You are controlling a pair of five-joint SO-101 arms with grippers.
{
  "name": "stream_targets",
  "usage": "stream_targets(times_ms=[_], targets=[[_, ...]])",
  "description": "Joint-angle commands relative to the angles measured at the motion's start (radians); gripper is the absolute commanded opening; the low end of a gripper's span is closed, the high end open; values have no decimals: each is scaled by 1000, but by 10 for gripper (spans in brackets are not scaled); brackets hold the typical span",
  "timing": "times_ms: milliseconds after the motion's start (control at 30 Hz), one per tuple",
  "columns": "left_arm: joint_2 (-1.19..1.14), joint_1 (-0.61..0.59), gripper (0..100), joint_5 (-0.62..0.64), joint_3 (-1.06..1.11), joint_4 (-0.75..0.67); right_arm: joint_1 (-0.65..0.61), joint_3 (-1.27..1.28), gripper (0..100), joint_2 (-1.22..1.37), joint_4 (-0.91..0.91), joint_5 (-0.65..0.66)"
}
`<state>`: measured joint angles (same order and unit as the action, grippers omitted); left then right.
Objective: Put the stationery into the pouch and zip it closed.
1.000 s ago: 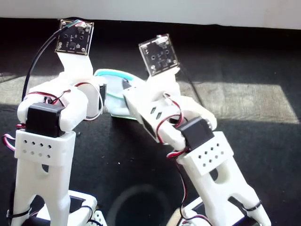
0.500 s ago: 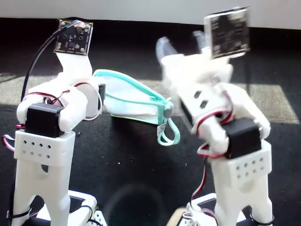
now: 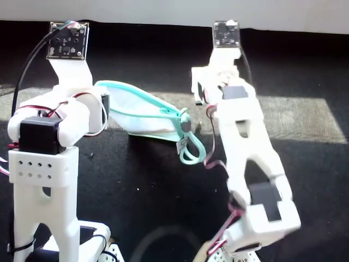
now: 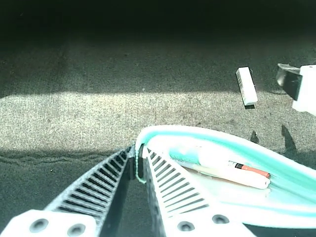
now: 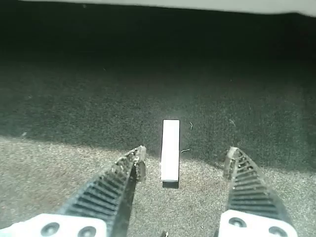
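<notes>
Carpet, dark and sun-striped, carries the pouch before a pale wall

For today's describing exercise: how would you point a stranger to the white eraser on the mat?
Find the dark mat and the teal pouch. Clear of the pouch, just ahead of the open right gripper, lies the eraser: a small white block, alone on the mat, unlike the pens inside the pouch.

One teal pouch; two pens showing inside it; one white eraser; one teal loop strap; two arms: left arm, right arm.
</notes>
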<state>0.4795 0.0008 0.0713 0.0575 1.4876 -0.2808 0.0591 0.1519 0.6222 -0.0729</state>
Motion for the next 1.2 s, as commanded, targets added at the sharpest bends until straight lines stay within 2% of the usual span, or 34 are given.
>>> stream_targets(times_ms=[0,167,367,433,533,600,667,1033,1167], targets=[[-5,-8,10,-6,-16,38,15,-206,252,214,-19,8],[-4,-13,10,-6,-7,40,15,-435,252,483,-5,9],[-4,-13,10,-6,-15,54,18,-714,241,723,111,12],[-4,-13,10,-6,-8,52,24,-805,193,792,160,14],[-7,-13,10,-6,-8,51,35,-947,2,866,257,17],[-10,-13,10,-6,-8,46,44,-1040,29,894,341,17],[-12,-13,10,-6,-8,46,54,-1133,2,909,426,17],[-13,-13,10,-6,-7,44,96,-1630,6,914,977,18],[-13,-12,10,-3,-7,44,93,-1730,6,911,1112,69]])
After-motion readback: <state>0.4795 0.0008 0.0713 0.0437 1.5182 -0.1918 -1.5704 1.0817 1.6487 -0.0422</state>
